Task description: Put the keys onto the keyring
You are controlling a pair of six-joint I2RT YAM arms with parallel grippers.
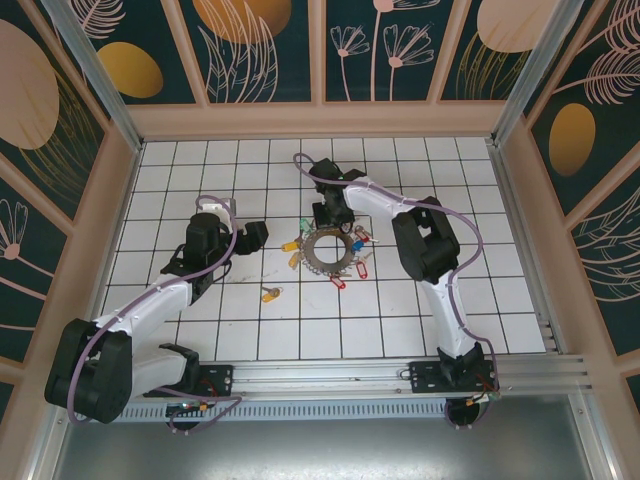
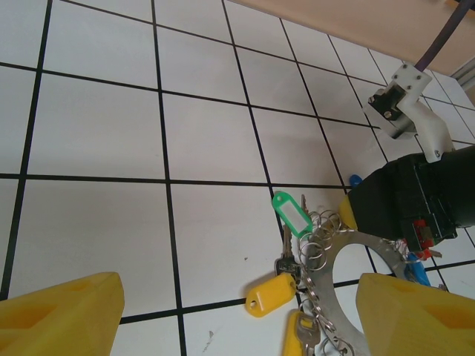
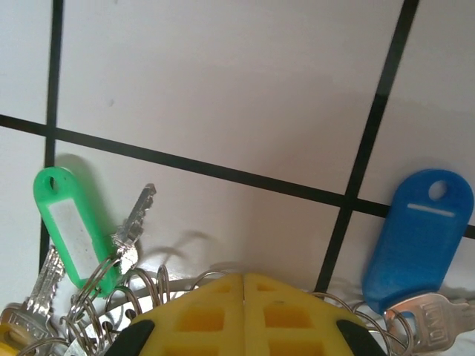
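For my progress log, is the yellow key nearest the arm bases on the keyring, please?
Off: the yellow key lies alone on the table, apart from the keyring.

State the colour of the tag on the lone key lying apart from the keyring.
The lone key's tag is yellow. It shows best in the top external view.

Flat dark metal washer-like keyring (image 1: 314, 256) lies mid-table on the white tiled tabletop (image 1: 200, 330). Small plastic-tagged metal keys (image 1: 360, 268) fan out around its left, right and near rim. One yellow-tagged key (image 1: 270, 294) lies apart, near-left of the ring. Right gripper (image 1: 330, 218) is at the ring's far edge. Left gripper (image 1: 255, 235) is left of the ring, clear of it.
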